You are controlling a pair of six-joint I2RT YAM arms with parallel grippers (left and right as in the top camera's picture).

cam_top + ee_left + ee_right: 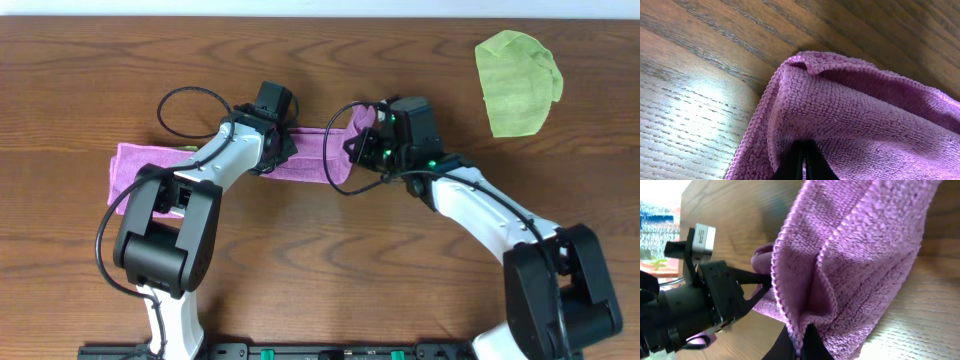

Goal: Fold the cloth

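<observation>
I read the purple cloth (865, 115) as matt, looped microfibre with a stitched hem. The table (320, 260) under it is grained wood with a low sheen. Well right of that cloth, the green cloth (517, 82) looks similarly napped, though it's small in view.

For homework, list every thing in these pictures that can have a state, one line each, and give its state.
purple cloth: left end flat on the table, right end lifted and bunched.
green cloth: lying rumpled on the table, untouched.
left jaws: shut on the purple cloth.
right jaws: shut on the purple cloth.
</observation>
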